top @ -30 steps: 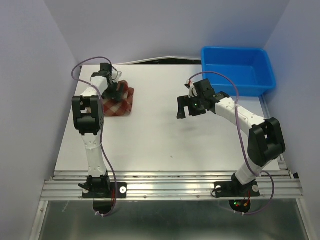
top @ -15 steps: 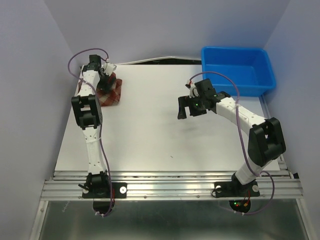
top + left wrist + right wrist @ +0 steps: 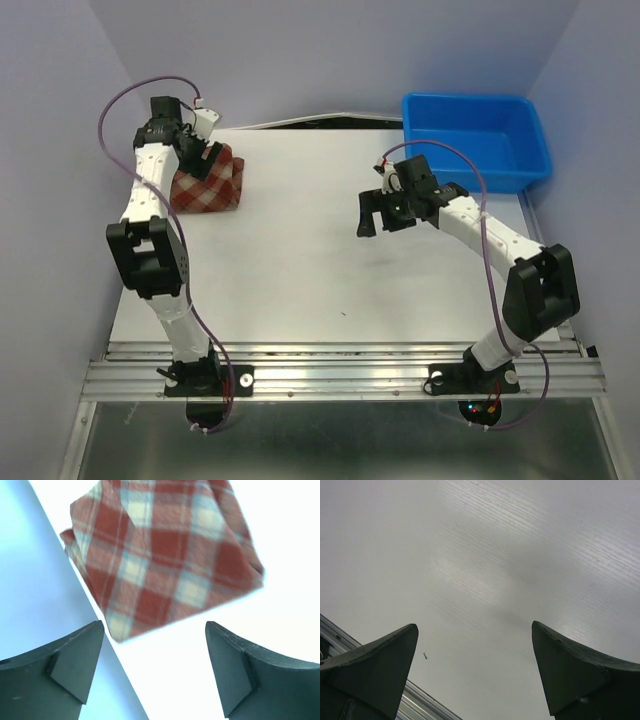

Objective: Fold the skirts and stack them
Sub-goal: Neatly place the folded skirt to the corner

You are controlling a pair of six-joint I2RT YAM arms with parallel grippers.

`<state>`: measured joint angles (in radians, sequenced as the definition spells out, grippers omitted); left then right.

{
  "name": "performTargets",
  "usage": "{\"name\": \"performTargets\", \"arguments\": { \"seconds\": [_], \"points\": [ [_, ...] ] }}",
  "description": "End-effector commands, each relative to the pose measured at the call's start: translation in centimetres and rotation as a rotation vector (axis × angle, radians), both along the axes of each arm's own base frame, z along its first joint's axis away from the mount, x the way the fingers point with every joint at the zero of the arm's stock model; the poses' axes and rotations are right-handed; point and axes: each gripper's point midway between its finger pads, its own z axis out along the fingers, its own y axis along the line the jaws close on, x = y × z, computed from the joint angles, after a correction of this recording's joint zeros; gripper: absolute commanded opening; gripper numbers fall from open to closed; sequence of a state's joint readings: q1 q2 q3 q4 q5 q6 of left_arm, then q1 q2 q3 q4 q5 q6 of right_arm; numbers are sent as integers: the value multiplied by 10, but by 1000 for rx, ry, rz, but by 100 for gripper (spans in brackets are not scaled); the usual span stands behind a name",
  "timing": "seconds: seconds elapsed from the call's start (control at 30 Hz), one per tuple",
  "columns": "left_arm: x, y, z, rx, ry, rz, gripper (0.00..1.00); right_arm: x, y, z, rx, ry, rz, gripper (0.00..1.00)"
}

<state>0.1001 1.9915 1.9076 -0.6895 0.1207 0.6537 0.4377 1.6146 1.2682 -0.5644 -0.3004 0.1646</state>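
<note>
Nearest, the right gripper [image 3: 383, 214] hangs wide open and empty over the middle of the table [image 3: 320, 285]. Farther back, the left gripper [image 3: 155, 627], jaws spread and holding nothing, sits just short of the folded skirt [image 3: 212, 183] at the far-left corner. Placing looks finished. No other skirt shows, even in the bin [image 3: 465, 98]. Since a second ago, skirt and left arm have shifted left.

skirt [image 3: 210, 182] slid leftward, left pincer [image 3: 154, 642] pulled back

Red-and-cream plaid skirts [image 3: 211, 183], blue bin [image 3: 478, 140], white table [image 3: 310, 270].
</note>
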Motion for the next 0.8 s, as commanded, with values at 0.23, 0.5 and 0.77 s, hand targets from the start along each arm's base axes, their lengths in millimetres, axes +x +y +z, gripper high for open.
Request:
{"name": "performTargets", "arguments": {
  "seconds": [0.23,0.5,0.77],
  "points": [
    [-94,-4,-75,-166,246,93,88,-1,2,44,54,-105,44,100],
    [-79,2,-106,-168,242,150,91,-5,3,51,69,-116,49,100],
    [-39,12,-138,-178,238,204,91,-5,3,48,64,-114,58,100]
  ]
}}
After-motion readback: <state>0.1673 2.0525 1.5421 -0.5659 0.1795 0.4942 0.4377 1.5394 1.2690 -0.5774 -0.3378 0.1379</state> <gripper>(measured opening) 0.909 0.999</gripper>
